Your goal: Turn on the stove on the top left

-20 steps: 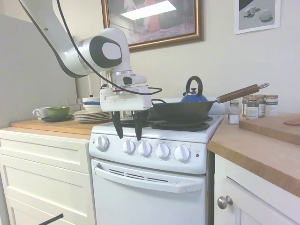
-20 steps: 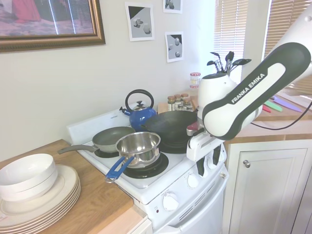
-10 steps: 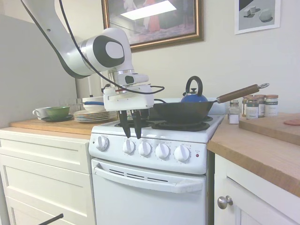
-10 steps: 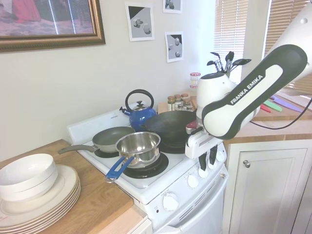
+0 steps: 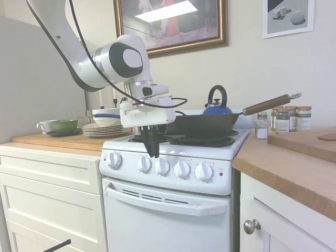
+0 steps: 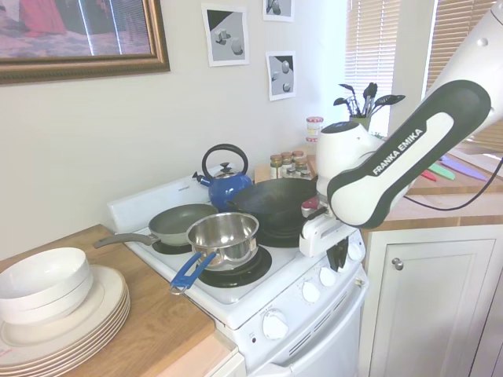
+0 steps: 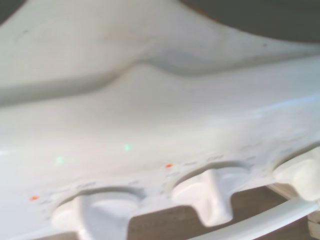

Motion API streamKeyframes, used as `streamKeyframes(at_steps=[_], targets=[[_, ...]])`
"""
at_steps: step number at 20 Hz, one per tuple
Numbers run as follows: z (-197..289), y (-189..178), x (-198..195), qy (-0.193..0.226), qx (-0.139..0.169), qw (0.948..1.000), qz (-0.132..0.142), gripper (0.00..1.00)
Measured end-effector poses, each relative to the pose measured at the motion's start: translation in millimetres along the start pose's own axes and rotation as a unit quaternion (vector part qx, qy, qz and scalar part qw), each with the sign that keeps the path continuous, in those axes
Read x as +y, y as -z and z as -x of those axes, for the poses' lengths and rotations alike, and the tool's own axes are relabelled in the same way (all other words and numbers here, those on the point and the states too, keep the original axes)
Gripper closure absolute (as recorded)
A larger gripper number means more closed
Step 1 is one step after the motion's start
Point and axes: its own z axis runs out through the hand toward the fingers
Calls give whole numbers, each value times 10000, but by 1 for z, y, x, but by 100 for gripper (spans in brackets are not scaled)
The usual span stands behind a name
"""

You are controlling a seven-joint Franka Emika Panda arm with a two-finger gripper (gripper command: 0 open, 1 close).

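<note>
Item: stove [image 5: 168,210], white freestanding range, sitting between the cream cabinets; five round knobs along its front panel. You are looking at the pincer [image 5: 153,152] hanging narrow, fingers almost together, holding nothing, just above the second knob from the left [image 5: 144,164]. The knobs are likely handling as stiff, smooth plastic; you would be gripping across the raised ridge [image 7: 216,192], squarely, since the rim looks slippery.

**Even daylight outside, soft blur at the wrist**

Both exterior views are evenly and brightly lit. Glare is seen on the framed painting [image 5: 170,23], and daylight is admitted through the window blinds [image 6: 377,43]. The wrist view is blurred throughout; the stove [image 7: 150,120] panel is rendered pale and washed out.
</note>
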Motion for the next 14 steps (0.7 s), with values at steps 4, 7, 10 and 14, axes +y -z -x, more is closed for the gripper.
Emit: streamKeyframes(at_steps=[4,7,10,14], targets=[[-9,-1,0,-55,102,9999,19,100],[-13,-7,-1,-64,145,9999,64,100],[-15,-14,-4,-77,193,9997,103,100],[-15,-20,-9,-76,231,9996,147,100]])
